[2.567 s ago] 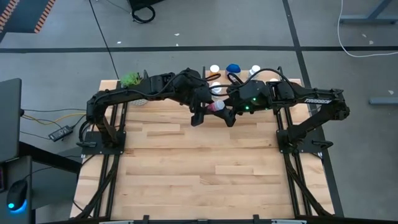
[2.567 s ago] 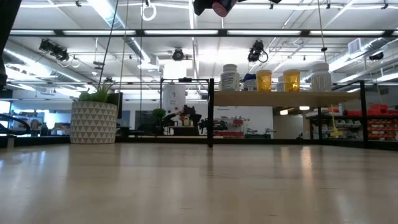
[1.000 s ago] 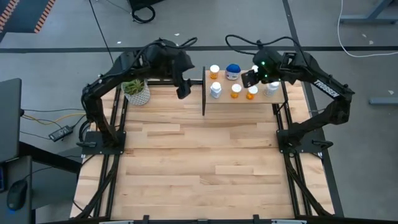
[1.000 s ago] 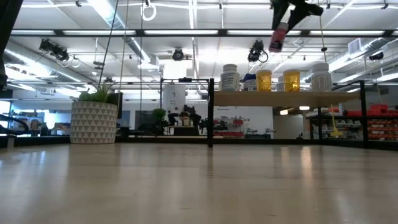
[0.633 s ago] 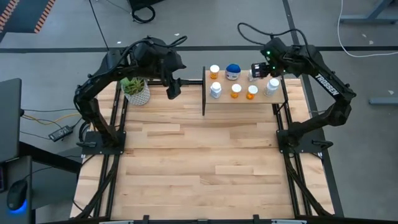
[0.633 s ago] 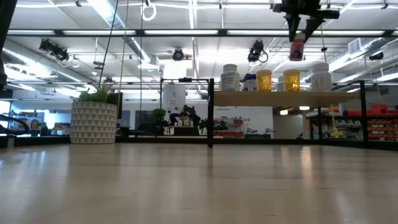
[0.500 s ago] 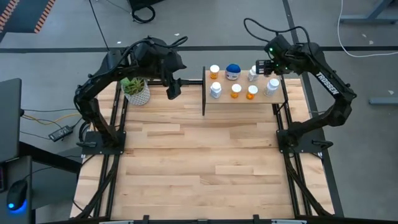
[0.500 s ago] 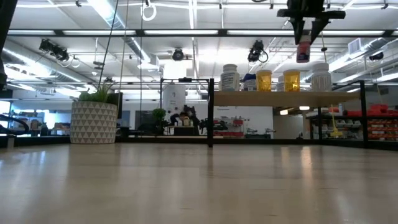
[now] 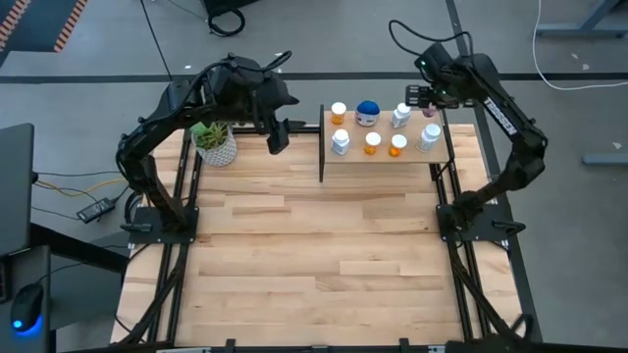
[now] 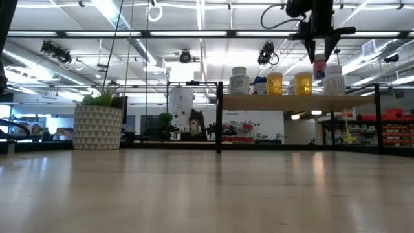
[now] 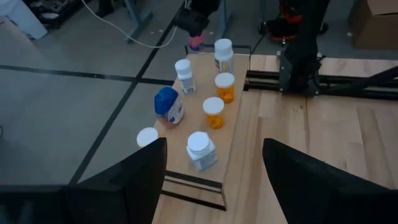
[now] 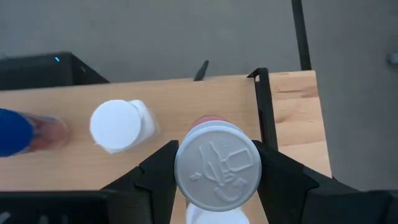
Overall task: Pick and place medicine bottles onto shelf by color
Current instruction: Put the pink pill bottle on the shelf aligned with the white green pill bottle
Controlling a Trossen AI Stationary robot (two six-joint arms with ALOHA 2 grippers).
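My right gripper [image 9: 429, 96] is shut on a pink medicine bottle [image 10: 319, 66] with a pale cap [image 12: 216, 165], above the far right corner of the shelf [image 9: 385, 130]. The shelf is light wood with black posts and holds several bottles: orange ones [image 9: 372, 143], white ones [image 9: 340, 143] and a rounded blue one [image 9: 368, 112], all standing on their bases. My left gripper [image 9: 278, 134] hangs open and empty in the air just left of the shelf's left post. In the left wrist view the shelf [image 11: 233, 134] and the pink bottle [image 11: 196, 43] show ahead. My right gripper pinches the pink bottle between its two fingers [image 12: 155, 173] at the cap [image 12: 186, 149], the top of the bottle. The fingers come from above, pointing down. The bottle hangs upright below them [image 10: 319, 71], lifted clear above the shelf top.
A potted green plant [image 9: 213, 140] stands at the table's far left, under the left arm. A white bottle [image 12: 118, 126] and the blue one [image 12: 12, 132] stand close beside the held bottle. The wide near part of the tabletop [image 9: 314, 255] is bare wood.
My right gripper has carried the pink bottle toward the table's right and far edges, over the shelf, and come down closer to the bottles. The bottle has gone from tilted to upright. My left gripper has drawn back a little to the left of the shelf.
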